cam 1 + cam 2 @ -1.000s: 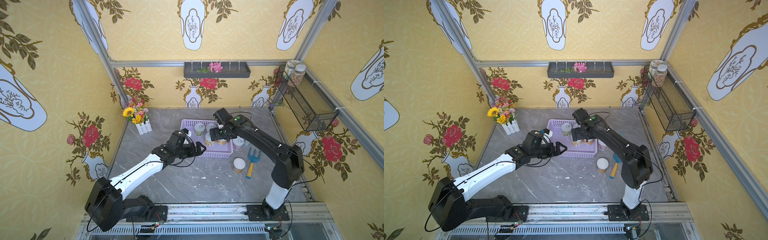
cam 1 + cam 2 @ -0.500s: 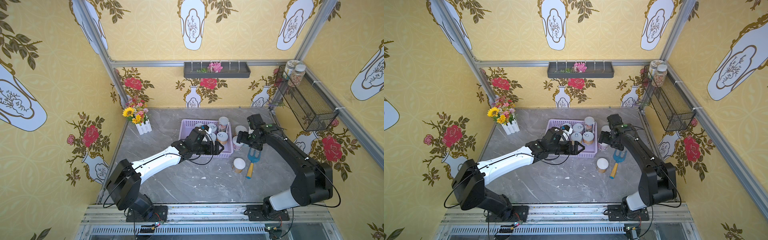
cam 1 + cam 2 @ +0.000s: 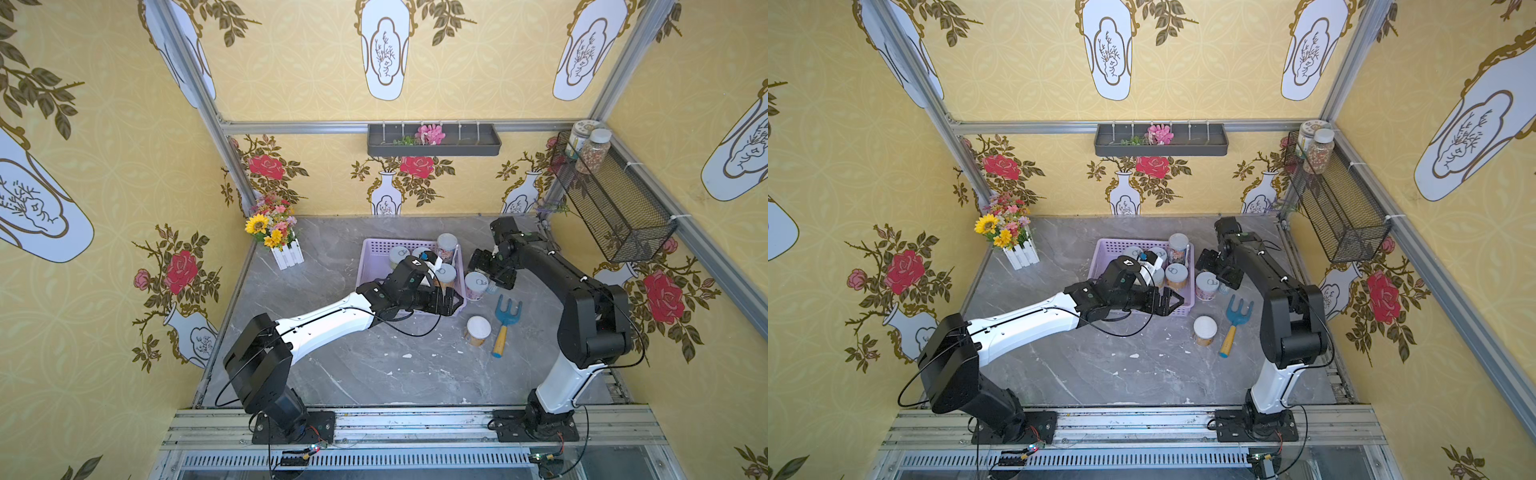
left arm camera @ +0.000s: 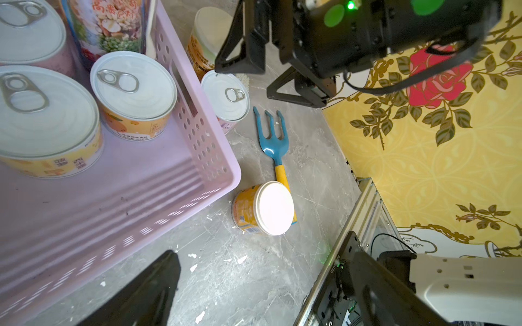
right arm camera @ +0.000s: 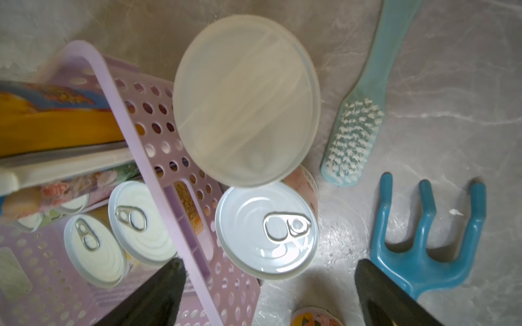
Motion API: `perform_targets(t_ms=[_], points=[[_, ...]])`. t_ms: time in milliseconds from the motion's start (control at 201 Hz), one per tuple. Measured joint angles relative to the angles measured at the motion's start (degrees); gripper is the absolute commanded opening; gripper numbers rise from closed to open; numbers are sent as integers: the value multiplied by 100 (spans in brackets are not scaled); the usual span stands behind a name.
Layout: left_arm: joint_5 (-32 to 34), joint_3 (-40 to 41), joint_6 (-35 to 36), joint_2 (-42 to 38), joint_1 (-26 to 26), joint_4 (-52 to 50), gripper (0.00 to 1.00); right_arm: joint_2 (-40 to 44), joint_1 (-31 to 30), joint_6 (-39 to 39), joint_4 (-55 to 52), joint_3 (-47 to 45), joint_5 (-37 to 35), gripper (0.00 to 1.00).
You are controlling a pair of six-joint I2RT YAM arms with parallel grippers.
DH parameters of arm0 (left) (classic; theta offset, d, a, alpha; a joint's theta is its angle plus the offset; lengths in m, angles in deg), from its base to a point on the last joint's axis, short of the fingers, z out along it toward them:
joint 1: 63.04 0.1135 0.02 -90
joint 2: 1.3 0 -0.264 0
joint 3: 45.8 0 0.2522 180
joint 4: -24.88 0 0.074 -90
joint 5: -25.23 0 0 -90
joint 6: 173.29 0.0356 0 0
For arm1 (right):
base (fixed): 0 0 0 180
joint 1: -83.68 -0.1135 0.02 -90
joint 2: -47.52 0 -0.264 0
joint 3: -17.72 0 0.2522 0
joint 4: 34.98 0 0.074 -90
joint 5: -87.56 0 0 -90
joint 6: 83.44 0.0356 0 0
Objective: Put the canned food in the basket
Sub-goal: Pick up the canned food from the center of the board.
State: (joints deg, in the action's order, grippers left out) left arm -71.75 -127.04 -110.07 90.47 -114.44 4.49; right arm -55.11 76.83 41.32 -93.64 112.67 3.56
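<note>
The lilac basket point(image 3: 374, 246) point(image 3: 1108, 249) holds several tins, among them a tall one point(image 3: 446, 244) and an orange-label tin point(image 4: 132, 93). A pink-label tin point(image 3: 476, 284) point(image 5: 267, 228) stands on the table just outside the basket's right wall, and a tin with a plastic lid point(image 5: 245, 98) stands behind it. A yellow tin with a white lid point(image 3: 478, 330) point(image 4: 268, 209) stands alone nearer the front. My left gripper point(image 3: 451, 303) point(image 4: 262, 296) hangs open and empty over the basket's near right corner. My right gripper point(image 3: 494, 270) point(image 5: 268, 296) is open above the pink-label tin.
A blue garden fork point(image 3: 508, 316) with a yellow handle lies right of the tins, its handle against the yellow tin. A light blue brush point(image 5: 356, 113) lies beside it. A flower pot point(image 3: 278, 237) stands at the back left and a black wire basket point(image 3: 615, 208) hangs on the right wall.
My right gripper has left the basket and swung right to the tins beside it. My left gripper has moved right, across the basket to its near right corner.
</note>
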Motion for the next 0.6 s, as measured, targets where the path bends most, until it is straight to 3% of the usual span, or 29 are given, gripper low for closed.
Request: perform_targets(t_ms=[598], points=[[170,315,42,-140,0,7,100,-822,-46,210,-42,378,-188,97]])
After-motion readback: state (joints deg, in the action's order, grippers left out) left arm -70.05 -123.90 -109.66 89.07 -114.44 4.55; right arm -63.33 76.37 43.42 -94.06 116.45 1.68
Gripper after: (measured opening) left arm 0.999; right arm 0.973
